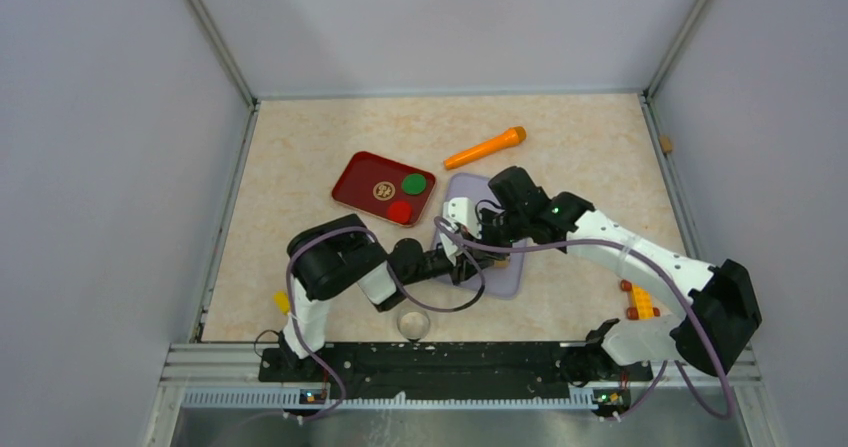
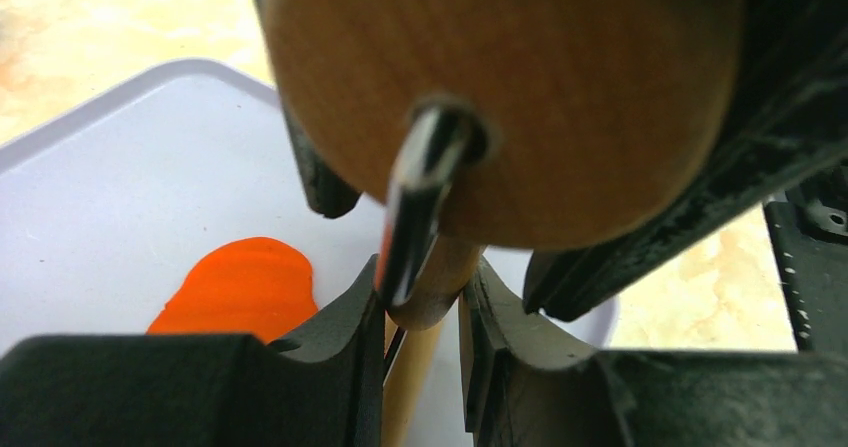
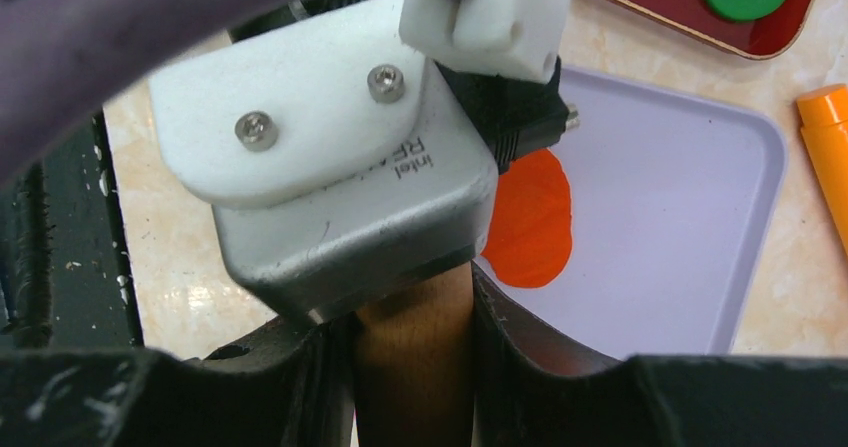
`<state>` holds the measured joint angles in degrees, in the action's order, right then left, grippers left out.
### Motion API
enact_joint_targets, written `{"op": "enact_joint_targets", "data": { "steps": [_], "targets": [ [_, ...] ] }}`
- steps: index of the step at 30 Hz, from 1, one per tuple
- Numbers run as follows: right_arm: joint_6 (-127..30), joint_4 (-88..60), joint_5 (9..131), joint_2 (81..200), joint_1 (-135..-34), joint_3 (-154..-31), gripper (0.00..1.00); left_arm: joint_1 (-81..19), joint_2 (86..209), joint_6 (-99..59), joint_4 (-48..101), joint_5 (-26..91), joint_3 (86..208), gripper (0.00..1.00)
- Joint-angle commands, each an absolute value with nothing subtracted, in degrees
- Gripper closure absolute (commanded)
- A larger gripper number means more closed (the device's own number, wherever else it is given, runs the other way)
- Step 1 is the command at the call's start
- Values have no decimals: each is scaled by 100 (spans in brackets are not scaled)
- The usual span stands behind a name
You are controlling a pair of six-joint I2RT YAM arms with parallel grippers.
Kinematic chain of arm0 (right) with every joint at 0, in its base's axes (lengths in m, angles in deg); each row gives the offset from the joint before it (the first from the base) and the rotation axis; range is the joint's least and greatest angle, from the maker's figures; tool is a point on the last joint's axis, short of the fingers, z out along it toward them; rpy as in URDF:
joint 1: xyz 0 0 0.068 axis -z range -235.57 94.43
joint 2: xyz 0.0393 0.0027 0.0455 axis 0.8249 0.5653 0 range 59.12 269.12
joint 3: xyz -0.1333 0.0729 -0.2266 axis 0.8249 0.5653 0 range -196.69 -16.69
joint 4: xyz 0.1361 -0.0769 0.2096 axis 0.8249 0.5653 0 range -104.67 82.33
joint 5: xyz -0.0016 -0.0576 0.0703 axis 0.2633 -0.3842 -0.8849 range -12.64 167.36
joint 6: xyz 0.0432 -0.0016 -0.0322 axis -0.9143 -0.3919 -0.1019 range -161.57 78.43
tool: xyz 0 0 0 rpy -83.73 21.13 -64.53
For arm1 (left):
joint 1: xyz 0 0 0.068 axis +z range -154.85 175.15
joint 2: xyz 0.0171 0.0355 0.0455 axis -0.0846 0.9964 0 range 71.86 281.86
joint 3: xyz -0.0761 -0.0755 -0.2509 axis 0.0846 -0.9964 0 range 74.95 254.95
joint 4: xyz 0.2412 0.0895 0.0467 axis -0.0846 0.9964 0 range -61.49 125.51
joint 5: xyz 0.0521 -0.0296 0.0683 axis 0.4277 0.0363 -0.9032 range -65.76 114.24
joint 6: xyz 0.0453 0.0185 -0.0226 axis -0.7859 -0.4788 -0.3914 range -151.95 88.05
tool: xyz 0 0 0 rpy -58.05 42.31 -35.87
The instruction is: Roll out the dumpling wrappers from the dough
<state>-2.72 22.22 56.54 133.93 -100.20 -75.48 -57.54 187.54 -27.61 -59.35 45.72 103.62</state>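
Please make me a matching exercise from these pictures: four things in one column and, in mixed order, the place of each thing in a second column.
Things
1. green disc
2. orange dough
3. orange stick
4. rolling pin

Places
A. held by the left gripper and the right gripper
B. on the bare table
C. on the red tray
D. on the lilac tray

Pairs: 1-C, 2-D, 3-B, 4-A
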Motion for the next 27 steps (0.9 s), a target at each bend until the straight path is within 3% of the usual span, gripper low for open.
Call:
{"op": "enact_joint_targets", "data": {
  "steps": [1, 10, 17, 27],
  "targets": [
    [-448, 2580, 5278, 13462, -10223, -7375, 100, -5896, 18143, -2433, -4766, 4889, 10330, 100],
    [-147, 2287, 5755, 13559, -10158, -8185, 100, -5219, 16821, -3410, -2755, 4921, 11064, 100],
    [154, 1839, 5949, 13981, -10144, -8448, 100, -4507, 17035, -3557, -2319, 5111, 11586, 100],
    [158, 1641, 5878, 14163, -9993, -8107, 100, -4429, 17501, -3501, -2207, 5370, 11862, 100]
  ]
}}
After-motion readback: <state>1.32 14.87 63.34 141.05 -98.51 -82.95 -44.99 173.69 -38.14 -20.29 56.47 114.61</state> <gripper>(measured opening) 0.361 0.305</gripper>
